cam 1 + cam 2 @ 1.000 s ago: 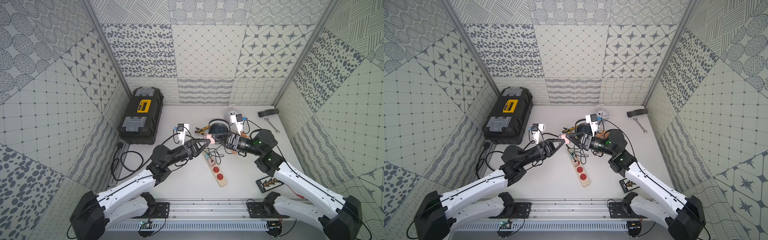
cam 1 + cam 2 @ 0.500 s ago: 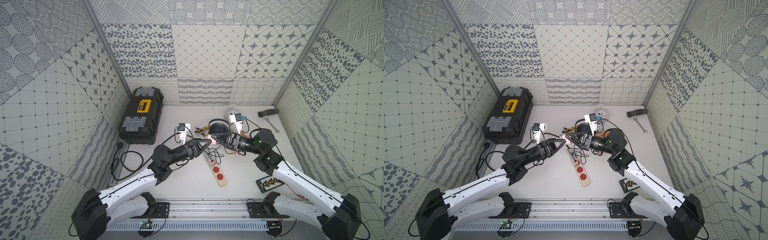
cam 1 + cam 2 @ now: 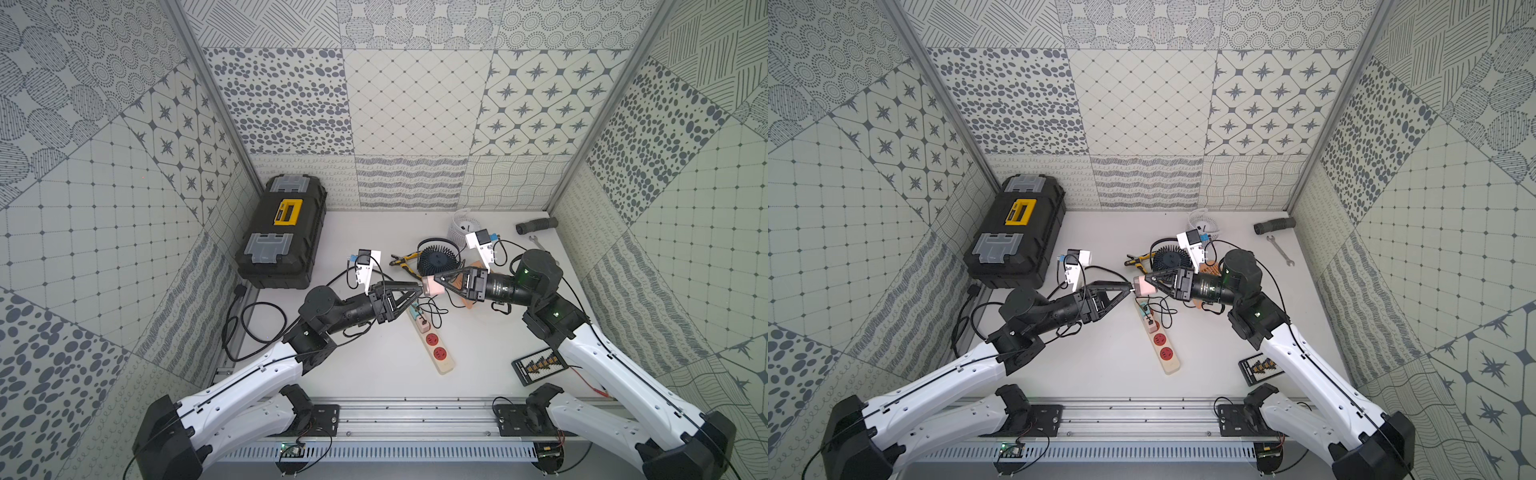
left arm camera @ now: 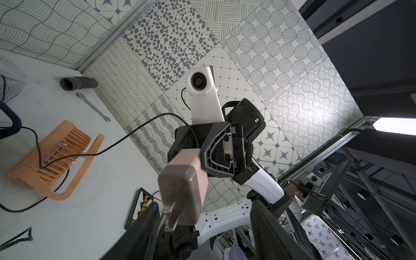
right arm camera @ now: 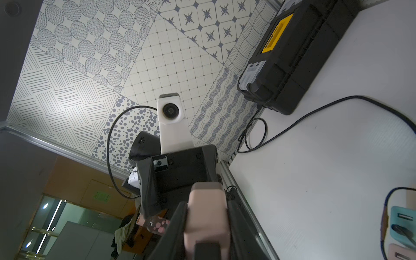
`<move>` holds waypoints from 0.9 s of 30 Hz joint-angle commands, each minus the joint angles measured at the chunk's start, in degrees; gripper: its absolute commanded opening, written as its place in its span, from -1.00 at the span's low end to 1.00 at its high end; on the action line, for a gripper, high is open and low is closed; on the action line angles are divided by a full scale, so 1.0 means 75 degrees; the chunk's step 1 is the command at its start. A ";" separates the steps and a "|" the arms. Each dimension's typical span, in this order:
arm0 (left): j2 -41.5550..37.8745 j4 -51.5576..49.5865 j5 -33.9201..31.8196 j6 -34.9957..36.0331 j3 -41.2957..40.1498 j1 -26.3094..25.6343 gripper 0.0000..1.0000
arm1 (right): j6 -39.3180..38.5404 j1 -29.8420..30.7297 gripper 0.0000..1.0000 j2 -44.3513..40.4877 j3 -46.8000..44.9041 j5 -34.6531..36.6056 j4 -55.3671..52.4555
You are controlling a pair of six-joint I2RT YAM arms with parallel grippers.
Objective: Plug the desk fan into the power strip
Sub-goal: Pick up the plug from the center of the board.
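Right gripper [image 3: 1152, 284]: closed on the pink plug [image 3: 1143, 286], holding it in the air above the tabletop [image 3: 1100, 357]; in the right wrist view the two fingers [image 5: 177, 225] press its opposite sides.
Pink plug: a rounded block whose metal prongs [image 4: 170, 213] point at the left gripper.
Left gripper [image 3: 419, 288]: open, its tips right at the plug's prong end; in the left wrist view the jaws stand wide apart on either side of the prongs. Whether one finger touches them cannot be told.
Power strip [image 3: 434, 345]: lies flat mid-tabletop, slanting from near right to far left. Its far end sits below the meeting grippers, with small adapters and thin cords on it. Two red sockets [image 3: 432, 339] nearer the robot are free.
Fans: a dark round fan [image 3: 438, 259] and an orange fan [image 4: 54, 157] sit just beyond the grippers.
Toolbox [image 3: 282, 232]: at the far left.
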 commanded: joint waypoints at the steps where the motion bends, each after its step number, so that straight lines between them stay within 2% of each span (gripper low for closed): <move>1: 0.0159 -0.0810 0.0659 0.0580 0.0197 0.0015 0.36 | -0.0196 -0.0046 -0.71 -0.0014 0.0326 -0.0762 -0.0282; 5: 0.0383 -0.0500 0.1033 0.0392 0.0288 0.0004 0.40 | -0.0167 -0.0052 -0.71 0.0033 0.0422 -0.1078 -0.0305; 7: 0.0489 -0.0378 0.1242 0.0346 0.0336 0.0005 0.33 | -0.0167 -0.0057 -0.71 0.0041 0.0435 -0.1153 -0.0311; 14: 0.0728 0.0111 0.1681 0.0134 0.0326 0.0004 -0.10 | -0.0144 -0.0057 -0.71 0.0044 0.0407 -0.1341 -0.0328; 20: 0.0864 0.0294 0.1773 -0.0017 0.0325 0.0004 -0.61 | -0.0192 -0.0062 -0.68 0.0021 0.0359 -0.1544 -0.0391; 23: 0.0922 0.0407 0.1751 -0.0085 0.0306 0.0004 -0.88 | -0.0224 -0.0058 -0.39 -0.0017 0.0221 -0.1583 -0.0440; 25: 0.0906 0.0367 0.1637 -0.0059 0.0281 0.0004 -0.94 | -0.0225 -0.0062 -0.15 -0.0078 0.0109 -0.1584 -0.0446; 27: 0.0874 0.0213 0.1547 0.0018 0.0278 0.0004 -0.98 | -0.0215 -0.0056 -0.01 -0.0154 0.0029 -0.1599 -0.0457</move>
